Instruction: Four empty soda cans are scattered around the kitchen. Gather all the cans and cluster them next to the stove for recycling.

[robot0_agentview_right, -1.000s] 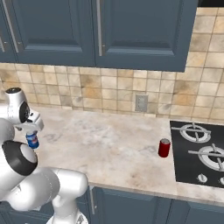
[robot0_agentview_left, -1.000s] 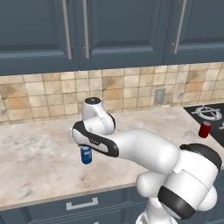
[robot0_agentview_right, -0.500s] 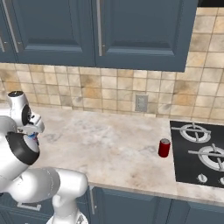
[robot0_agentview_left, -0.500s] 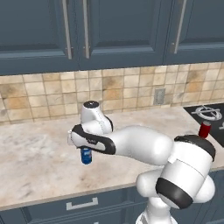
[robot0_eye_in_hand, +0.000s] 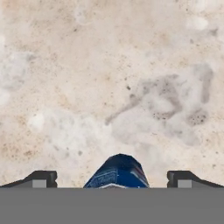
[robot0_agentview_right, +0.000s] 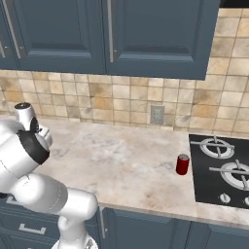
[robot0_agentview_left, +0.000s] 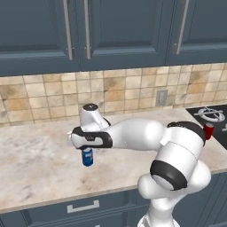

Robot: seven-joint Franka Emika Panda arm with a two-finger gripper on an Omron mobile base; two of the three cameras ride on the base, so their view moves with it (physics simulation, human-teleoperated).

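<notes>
Your end effector (robot0_eye_in_hand: 113, 179) hangs spread wide, the small blue soda can (robot0_eye_in_hand: 117, 171) between its fingertips, near the marbled tabletop's (robot0_eye_in_hand: 131, 78) front edge.

No lettering can be read anywhere; the blue can (robot0_eye_in_hand: 117, 172) shows only blurred pale marks.

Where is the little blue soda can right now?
The small blue soda can stands on the beige marble counter, directly under the robot's open gripper, far left of the black stove.
</notes>
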